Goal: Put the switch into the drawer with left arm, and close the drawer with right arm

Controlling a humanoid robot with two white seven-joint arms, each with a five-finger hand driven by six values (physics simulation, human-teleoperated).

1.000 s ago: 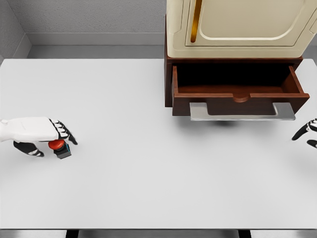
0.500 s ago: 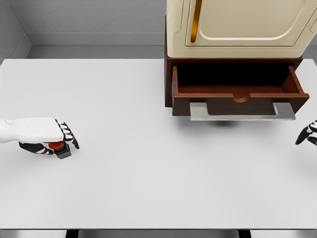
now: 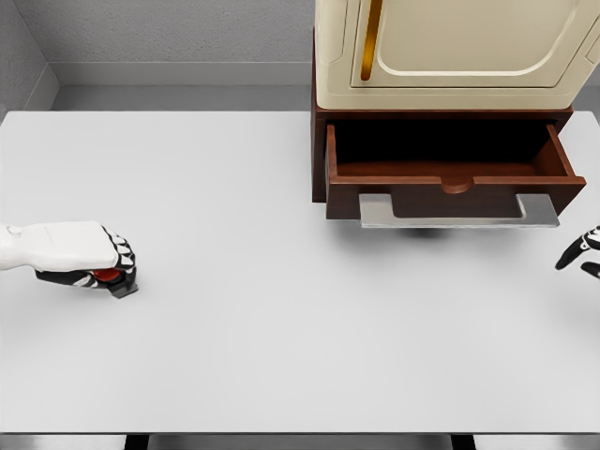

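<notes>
A second ago the left hand (image 3: 98,262) lay over the switch (image 3: 114,279) with its fingers (image 3: 125,255) stretched toward 4 o'clock and the thumb apart at 7 o'clock. Now those fingers have curled down around the switch, and the thumb has come in under the palm against it. The red button shows less than before. The right hand (image 3: 579,253), at the 3 o'clock edge, has slipped a little further out of view.

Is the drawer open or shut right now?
Open. The drawer is pulled out from the cabinet, its interior visible and holding nothing.
</notes>
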